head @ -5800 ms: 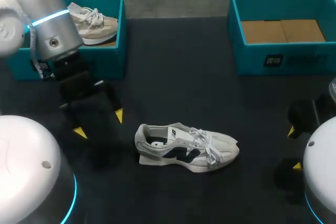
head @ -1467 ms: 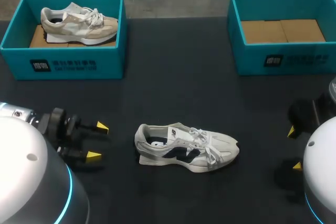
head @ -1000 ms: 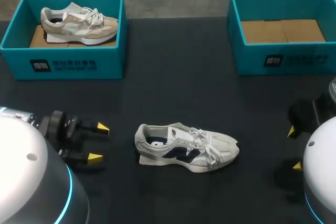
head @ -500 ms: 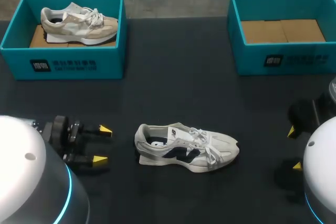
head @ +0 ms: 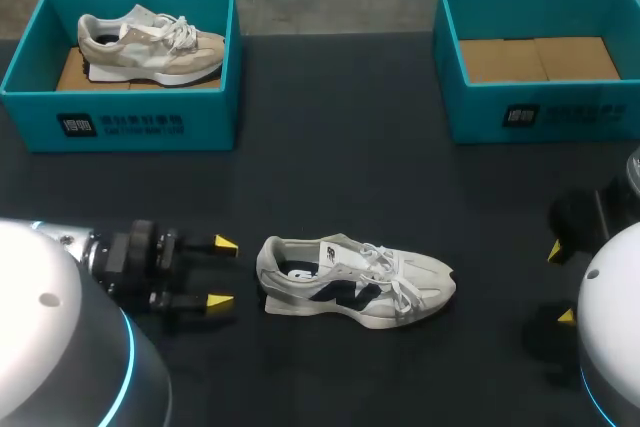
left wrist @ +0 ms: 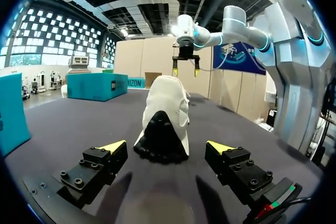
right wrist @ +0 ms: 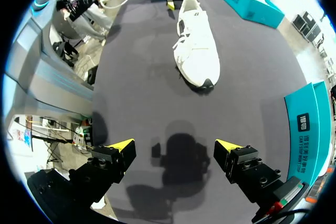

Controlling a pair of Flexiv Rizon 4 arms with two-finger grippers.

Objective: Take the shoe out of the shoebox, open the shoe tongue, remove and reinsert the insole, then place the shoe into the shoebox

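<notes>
Shoe: The white and dark shoe point(head: 355, 282) stands on its sole on the black tabletop point(head: 340, 147), well apart from both boxes. Its heel points at the left gripper and its toe at the right gripper.
Left gripper: The left gripper point(head: 222, 273) is low, just beside the heel. Its fingers are wide apart and hold nothing. The heel sits just ahead of the gap and is not touched.
Right gripper: The right gripper point(head: 560, 284) is well apart from the toe. Its fingers are apart too, and it is empty.
Boxes: The empty shoebox point(head: 540, 107) shows only its brown bottom. The other shoebox point(head: 120, 122) holds a tan shoe point(head: 150, 42).
Done: The shoe is out of a box, so the first step looks finished.
Left to do: The tongue looks flat under the laces, so I think it is not opened. The insole seems to be inside. Opening the tongue, taking the insole out and in, and boxing the shoe all remain.
</notes>
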